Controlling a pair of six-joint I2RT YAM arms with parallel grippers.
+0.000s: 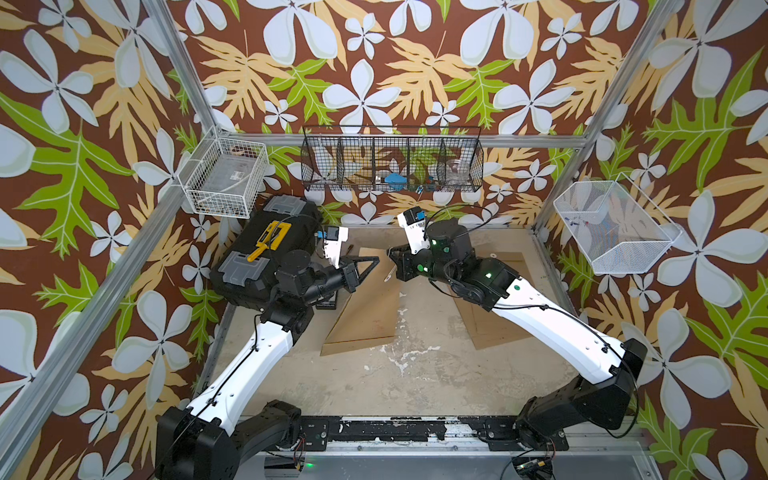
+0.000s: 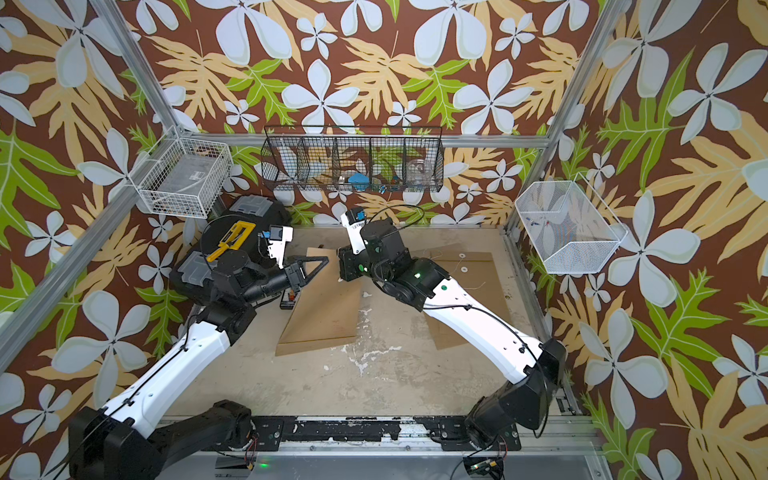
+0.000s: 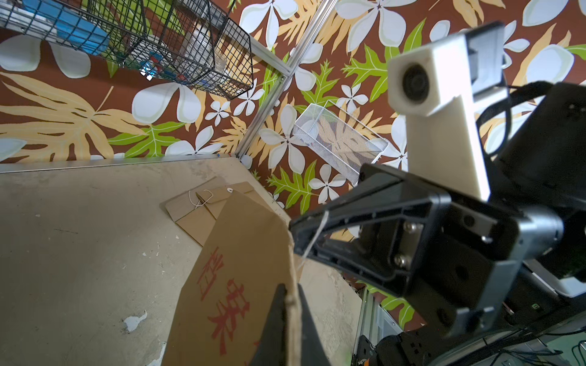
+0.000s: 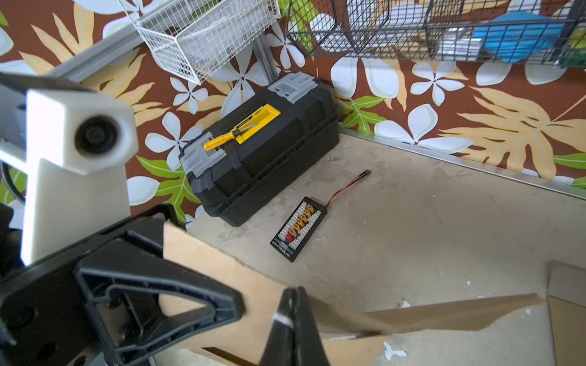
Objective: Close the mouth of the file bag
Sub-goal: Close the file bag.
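The brown paper file bag [image 1: 365,309] [image 2: 324,309] is held up over mid-table. Red characters show on it in the left wrist view [image 3: 241,253]. My left gripper [image 1: 375,260] [image 2: 325,261] [image 3: 291,296] is shut on the bag's raised edge. My right gripper [image 1: 392,254] [image 2: 341,254] [image 4: 293,296] faces it tip to tip and is shut on the bag's white string [image 3: 317,236] [image 4: 283,318]. The string runs from its fingertips down to the bag. The bag's flap [image 4: 222,269] stands behind the left gripper in the right wrist view.
A second brown file bag [image 1: 498,328] [image 3: 203,209] lies under the right arm. A black toolbox [image 1: 266,249] [image 4: 263,152] with a yellow screwdriver stands at back left, a connector board [image 4: 298,228] beside it. Wire baskets [image 1: 392,164] hang on the walls.
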